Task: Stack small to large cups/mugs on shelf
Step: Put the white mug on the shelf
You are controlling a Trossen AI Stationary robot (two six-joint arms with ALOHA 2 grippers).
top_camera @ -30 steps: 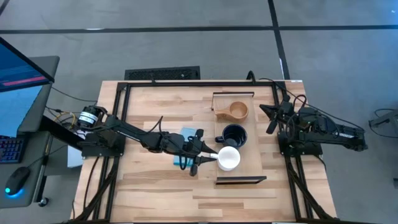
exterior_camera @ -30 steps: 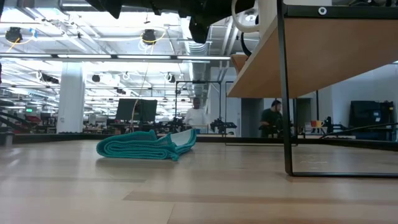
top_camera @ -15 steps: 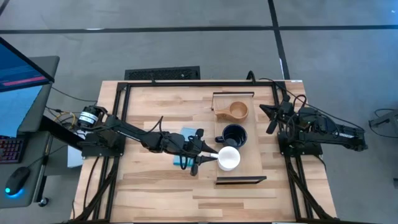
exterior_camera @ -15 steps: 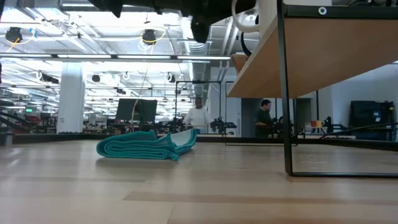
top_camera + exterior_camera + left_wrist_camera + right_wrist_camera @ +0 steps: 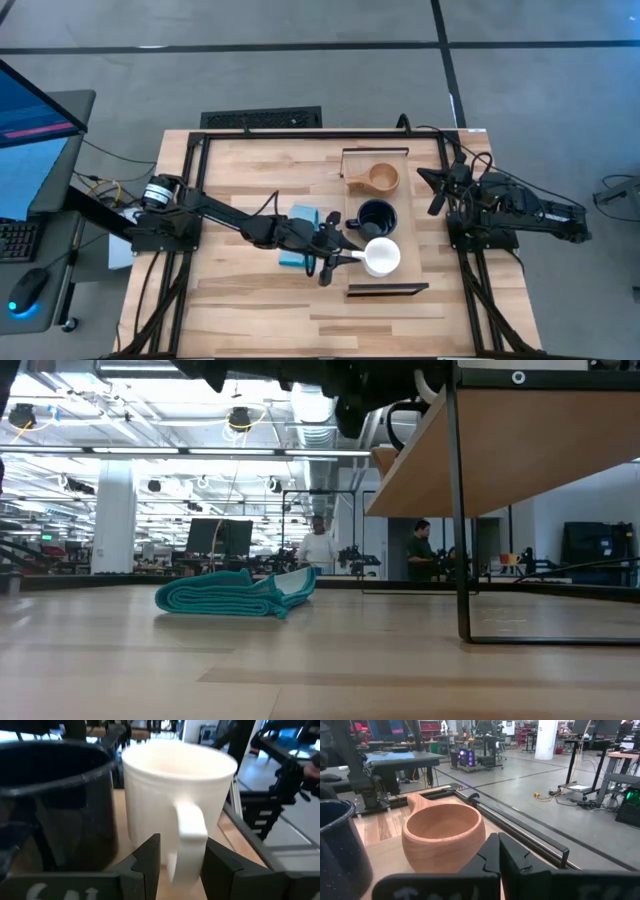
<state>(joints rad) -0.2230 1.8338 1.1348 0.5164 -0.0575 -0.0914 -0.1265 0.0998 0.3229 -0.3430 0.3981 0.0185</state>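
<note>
The left gripper point(image 5: 345, 256) grips the white mug point(image 5: 381, 257) by its handle over the shelf point(image 5: 405, 200), at six o'clock from the navy mug point(image 5: 377, 217). Setting it down comes next, I'd say. The right gripper point(image 5: 424, 178) waits clenched.

navy mug point(image 5: 55, 805) cut off by edge; white mug point(image 5: 177, 805) base hidden behind jaws.

High view looks straight down on the whole counter point(image 5: 250, 300); low view sits at counter-top height, facing level into the room. Left wrist view is close on the white mug point(image 5: 177, 795), right wrist view close on the wooden cup point(image 5: 443, 837); both mugs also appear from above
</note>
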